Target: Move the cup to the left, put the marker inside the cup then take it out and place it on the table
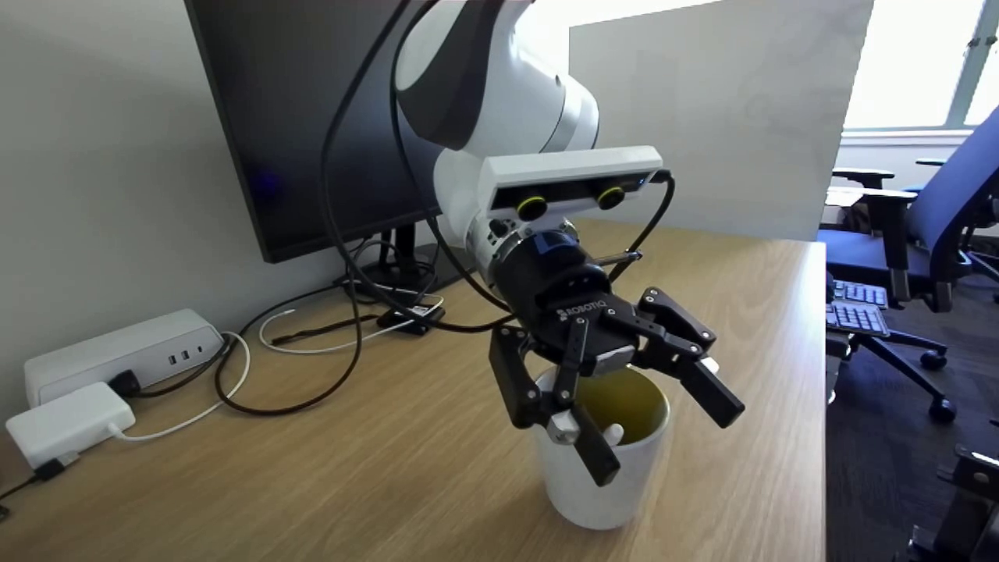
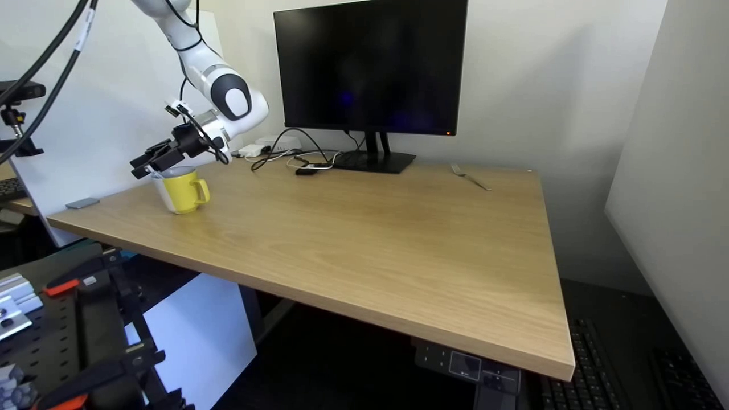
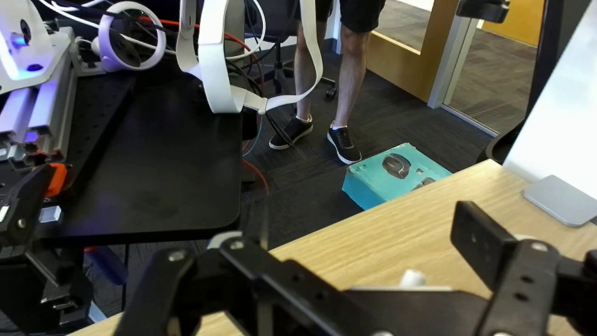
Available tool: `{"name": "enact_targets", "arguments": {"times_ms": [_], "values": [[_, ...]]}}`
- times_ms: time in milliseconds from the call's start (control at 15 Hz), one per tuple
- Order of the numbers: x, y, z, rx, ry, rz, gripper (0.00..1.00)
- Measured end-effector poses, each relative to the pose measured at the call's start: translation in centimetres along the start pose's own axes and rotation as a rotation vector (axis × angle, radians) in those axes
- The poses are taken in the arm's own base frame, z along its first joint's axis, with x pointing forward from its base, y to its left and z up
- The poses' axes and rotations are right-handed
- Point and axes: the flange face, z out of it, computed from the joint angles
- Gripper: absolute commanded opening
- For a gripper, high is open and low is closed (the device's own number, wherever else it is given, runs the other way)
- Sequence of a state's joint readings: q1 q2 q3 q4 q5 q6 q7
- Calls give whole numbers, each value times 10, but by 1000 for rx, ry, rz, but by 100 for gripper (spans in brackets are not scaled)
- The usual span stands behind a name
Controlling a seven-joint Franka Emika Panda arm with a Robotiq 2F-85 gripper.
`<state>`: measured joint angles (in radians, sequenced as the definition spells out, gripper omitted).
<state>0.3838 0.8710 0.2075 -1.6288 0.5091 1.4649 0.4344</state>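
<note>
The cup, a white mug with a yellow-green inside (image 1: 597,492), stands upright on the table (image 1: 421,468). Its yellow handle shows in an exterior view (image 2: 202,192). The marker's whitish end (image 1: 614,434) shows inside the cup near the rim; the rest of it is hidden. That pale end also shows in the wrist view (image 3: 413,278), beyond the gripper body. My gripper (image 1: 663,433) is open and tilted over the cup's mouth, its fingers spread apart with nothing between the tips. In an exterior view the gripper (image 2: 149,165) is just above the rim. The cup is hidden in the wrist view.
A monitor (image 2: 373,68) stands at the back of the table with black and white cables (image 1: 343,351) and a white hub (image 1: 125,355). A fork (image 2: 470,177) lies at the back. A grey flat piece (image 2: 82,203) is by the white panel. The table edge (image 3: 382,205) is near the cup.
</note>
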Motion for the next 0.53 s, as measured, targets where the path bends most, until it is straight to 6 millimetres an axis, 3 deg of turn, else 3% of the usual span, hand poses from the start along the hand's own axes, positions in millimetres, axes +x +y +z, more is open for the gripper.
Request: {"name": "enact_targets", "arguments": {"times_ms": [267, 333, 400, 533], "values": [[3, 3, -3, -18, 28, 7, 99], [4, 4, -3, -23, 36, 9, 74], [5, 4, -4, -28, 44, 11, 74], [5, 3, -4, -37, 55, 14, 60]]}}
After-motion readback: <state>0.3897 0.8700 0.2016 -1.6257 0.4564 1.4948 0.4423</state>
